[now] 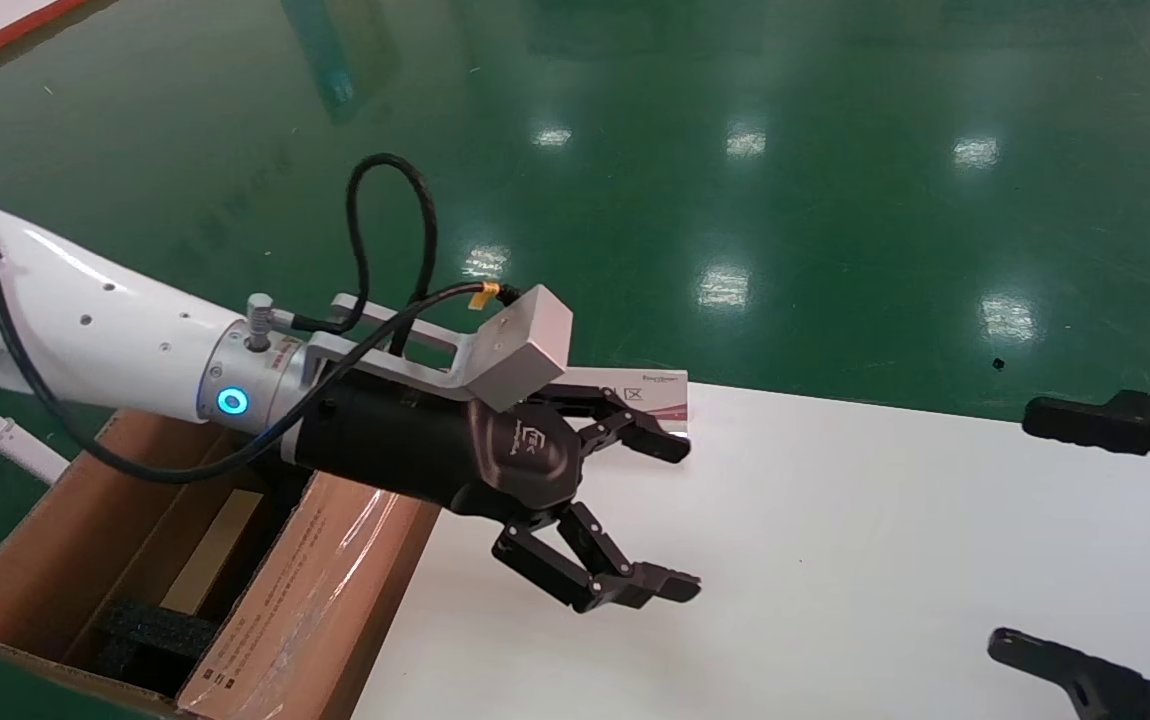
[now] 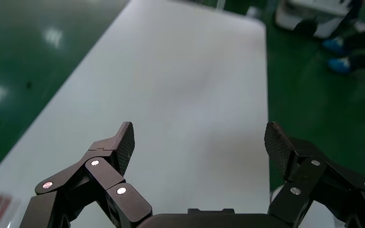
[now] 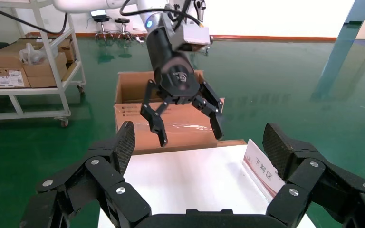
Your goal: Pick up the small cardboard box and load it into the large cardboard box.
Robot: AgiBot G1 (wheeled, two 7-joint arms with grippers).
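Now, left gripper (image 1: 670, 515) hung wide open, empty, over white table (image 1: 835, 560), carton (image 1: 265, 590) just behind it w/ small box (image 1: 210, 550) inside, right gripper (image 1: 1105, 540) open, parked opposite.

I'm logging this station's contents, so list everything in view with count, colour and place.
large cardboard box: one, brown, taped flaps, beside the table's left end.
black foam blocks: black, count unclear, inside the carton.
small cardboard box: none clearly visible.
white table: one, white, centre.
red-and-white sign: one, on the table's far edge.
rack of cartons: one, white frame, on the floor beyond the carton.
green floor: all around.
left gripper: one, black, open, empty, above the table's left end.
right gripper: one, black, open, empty, at the table's right.
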